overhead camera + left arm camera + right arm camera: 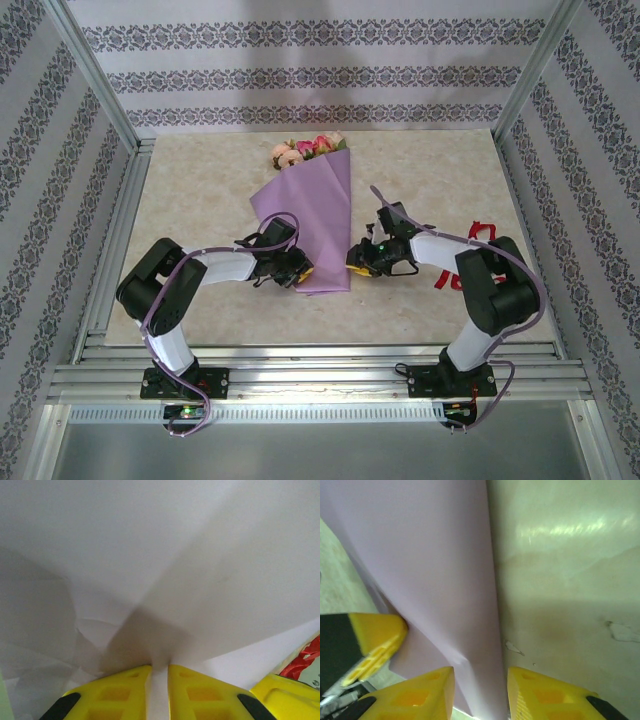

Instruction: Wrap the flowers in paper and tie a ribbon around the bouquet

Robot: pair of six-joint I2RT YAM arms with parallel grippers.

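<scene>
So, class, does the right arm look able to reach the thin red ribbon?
Probably yes, awkwardly: the thin red ribbon lies beside that arm's elbow, and the right gripper must first leave the edge of the purple paper cone.

Mid-table point(200, 200): bouquet point(312, 225), flowers point(308, 149) toward far edge, narrow end toward near edge. Left gripper point(296, 272) at its near-left side, right gripper point(357, 262) near-right. Ribbon point(483, 232) toward right edge.

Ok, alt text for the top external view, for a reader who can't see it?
A bouquet of pink flowers in a purple paper cone lies on the table, heads away from the arms. The left gripper and right gripper flank its narrow near end; a red ribbon lies beside the right arm.
</scene>
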